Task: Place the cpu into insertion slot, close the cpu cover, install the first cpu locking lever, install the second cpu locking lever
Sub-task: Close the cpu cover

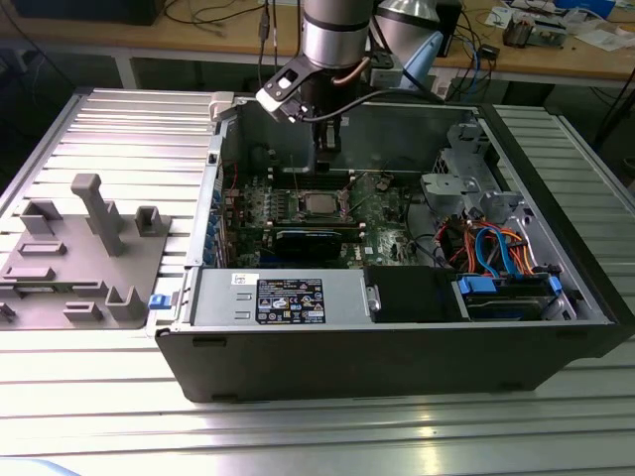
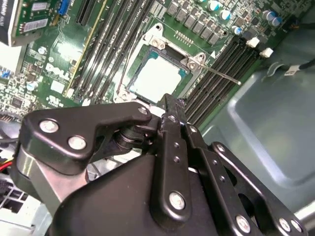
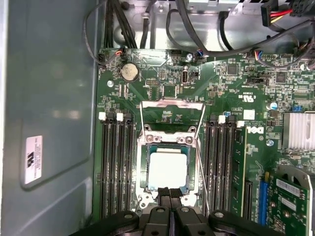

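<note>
Your arm [image 1: 332, 30] points straight down into the case [image 1: 397, 357]. Your gripper [image 3: 170, 191] hangs by the cpu [image 3: 168, 169] edge, fingers [image 3: 164, 195] pressed together, empty.

We see the cpu [image 3: 168, 169] topped in pale satin metal, cpu cover [image 3: 170, 140] of shiny silvery metal, gripper [image 3: 170, 192] in smooth black finish, motherboard [image 3: 162, 88] glossy green.

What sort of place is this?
Probably a robotics lab or workshop: an open PC case lies on a slatted metal table, a robot arm reaches into it, and a cluttered wooden bench stands behind.
</note>
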